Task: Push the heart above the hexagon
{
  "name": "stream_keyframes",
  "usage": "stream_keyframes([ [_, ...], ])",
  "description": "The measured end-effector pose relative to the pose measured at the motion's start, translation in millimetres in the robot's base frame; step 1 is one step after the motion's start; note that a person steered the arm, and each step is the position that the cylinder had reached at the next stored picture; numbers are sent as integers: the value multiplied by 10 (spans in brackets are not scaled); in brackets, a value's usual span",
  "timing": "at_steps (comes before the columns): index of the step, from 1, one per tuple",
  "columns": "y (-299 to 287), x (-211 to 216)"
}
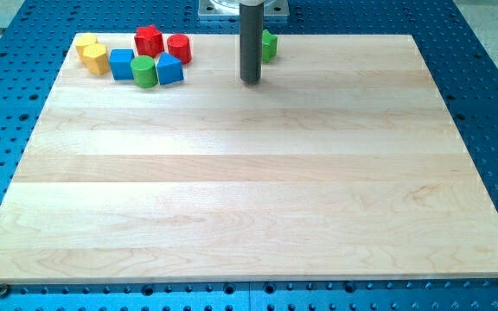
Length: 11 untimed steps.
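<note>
My tip (pixel 249 81) rests on the wooden board (pixel 249 199) near the view's top centre. A green block (pixel 270 45), shape unclear, sits just right of and behind the rod, partly hidden by it. The other blocks cluster at the top left, well left of my tip. Two yellow blocks touch: the upper (pixel 85 44) may be the heart, the lower (pixel 97 60) looks like a hexagon. To their right are a blue cube (pixel 121 64), a green cylinder (pixel 143 72) and a second blue block (pixel 169 69). Above these sit a red angular block (pixel 149 40) and a red cylinder (pixel 178 47).
The board lies on a blue perforated table (pixel 491 104). The arm's grey mount (pixel 242 9) sits beyond the board's top edge, behind the rod.
</note>
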State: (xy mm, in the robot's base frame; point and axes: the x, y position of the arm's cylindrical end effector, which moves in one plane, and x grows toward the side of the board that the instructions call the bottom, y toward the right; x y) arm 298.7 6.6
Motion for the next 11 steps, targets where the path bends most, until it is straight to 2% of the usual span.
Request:
stream_keyframes([
  [4,-50,5],
  [6,-472,415],
  [7,-368,425],
  [9,-1443,929],
  [11,-2836,998],
])
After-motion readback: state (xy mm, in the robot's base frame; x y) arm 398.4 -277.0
